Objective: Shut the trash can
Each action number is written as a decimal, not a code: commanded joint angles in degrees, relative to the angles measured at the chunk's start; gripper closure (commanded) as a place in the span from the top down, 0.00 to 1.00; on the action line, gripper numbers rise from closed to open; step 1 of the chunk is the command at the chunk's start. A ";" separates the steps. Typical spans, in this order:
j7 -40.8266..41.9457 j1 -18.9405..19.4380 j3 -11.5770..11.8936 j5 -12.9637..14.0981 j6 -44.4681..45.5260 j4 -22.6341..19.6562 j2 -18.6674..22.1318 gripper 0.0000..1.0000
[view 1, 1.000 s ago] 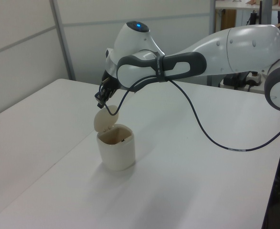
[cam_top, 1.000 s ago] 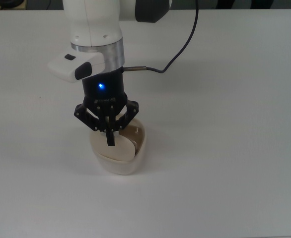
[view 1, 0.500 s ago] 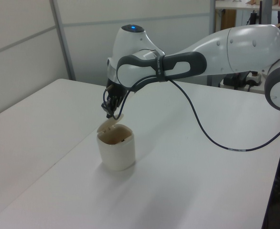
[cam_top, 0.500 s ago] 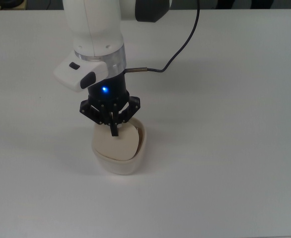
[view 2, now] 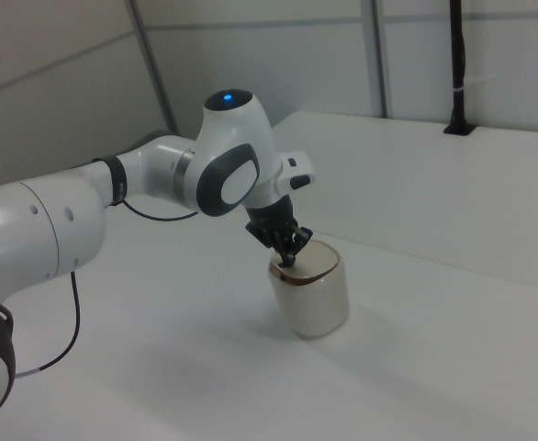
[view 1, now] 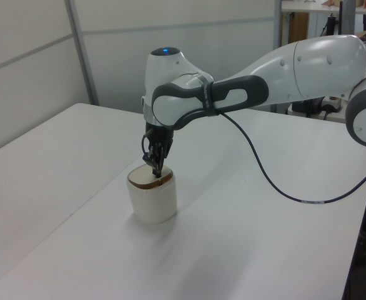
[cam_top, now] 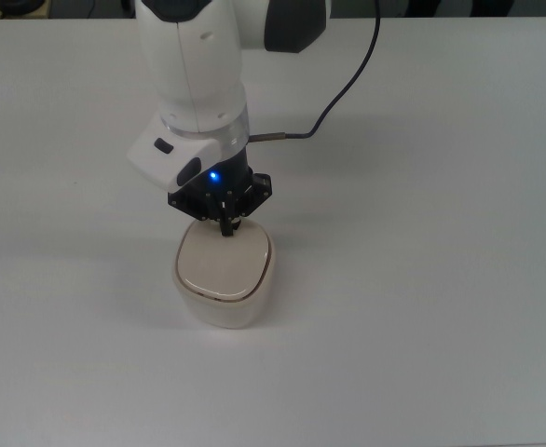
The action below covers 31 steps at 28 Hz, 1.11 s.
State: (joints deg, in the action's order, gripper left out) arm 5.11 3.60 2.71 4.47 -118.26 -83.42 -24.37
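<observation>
While the arm (view 1: 245,94) is bent into a long arch from the right edge of the left view, its wrist is turned straight down, so that the gripper (cam_top: 226,229) is held vertically over the trash can (cam_top: 224,276). In the top view the white forearm comes in from the upper edge of the frame, and the black hand with its blue light sits just above the centre. The fingers are drawn close together into a narrow point, with nothing seen between them. Their tips are set on the lid (cam_top: 223,261) near its upper edge in the top view (the edge nearest the wrist).

The trash can is found a little below and left of the centre of the top view, standing upright on the white table (cam_top: 441,307). Its lid is nearly shut but still slightly raised, with a brown gap seen under its edge. In the left view the trash can (view 1: 152,197) is placed in the middle left of the frame, with the gripper (view 1: 155,169) touching its top. In the right view the trash can (view 2: 311,296) stands just right of centre, and the gripper (view 2: 287,258) meets the lid at the corner toward the right view's left.

A black cable (cam_top: 343,79) is looped from the wrist toward the upper right of the top view.
</observation>
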 commanded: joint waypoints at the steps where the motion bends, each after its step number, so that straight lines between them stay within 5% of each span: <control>1: 0.34 0.35 0.02 -0.96 0.66 -1.48 0.38 0.00; 31: 0.25 0.97 0.02 -2.54 0.66 -1.49 -1.91 0.00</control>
State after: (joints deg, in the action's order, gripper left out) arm 5.12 4.44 2.65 1.61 -118.26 -84.18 -25.16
